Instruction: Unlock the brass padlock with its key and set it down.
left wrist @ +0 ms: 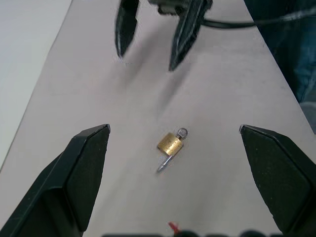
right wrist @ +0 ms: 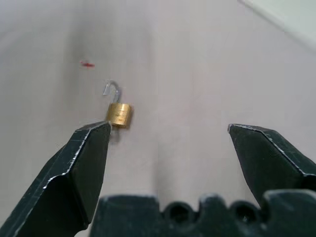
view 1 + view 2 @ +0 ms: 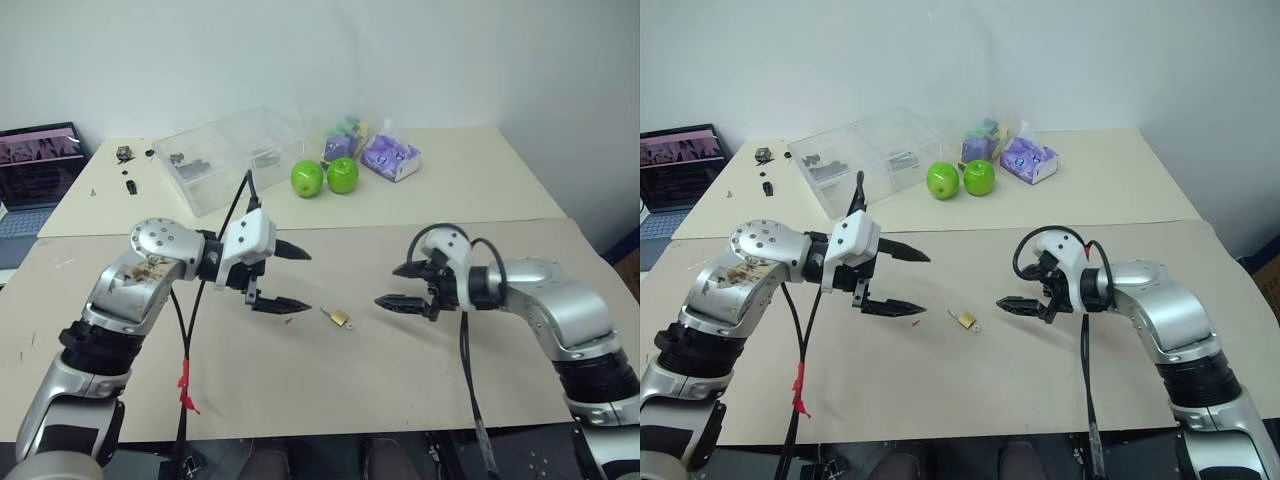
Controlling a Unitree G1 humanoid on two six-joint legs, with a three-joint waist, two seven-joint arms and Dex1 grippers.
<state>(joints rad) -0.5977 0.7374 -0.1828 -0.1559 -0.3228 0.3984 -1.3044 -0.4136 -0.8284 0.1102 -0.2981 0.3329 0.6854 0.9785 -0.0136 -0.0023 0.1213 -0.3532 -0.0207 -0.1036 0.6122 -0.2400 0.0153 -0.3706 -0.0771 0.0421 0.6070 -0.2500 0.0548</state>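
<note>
The brass padlock [image 3: 340, 318], shackle swung open and key [image 1: 182, 132] in its base, lies on the table [image 3: 300, 380] between the open, empty left claw [image 3: 285, 278] and right claw [image 3: 400, 286], slightly nearer the left.

No legible txt anywhere — no labels, brands, nos. or signs can be read.

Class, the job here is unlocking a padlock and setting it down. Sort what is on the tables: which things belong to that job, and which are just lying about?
Job: brass padlock, shackle open, lying on the table; key in its base.

Lying about: two green apples, clear plastic box, purple packet, laptop.
</note>
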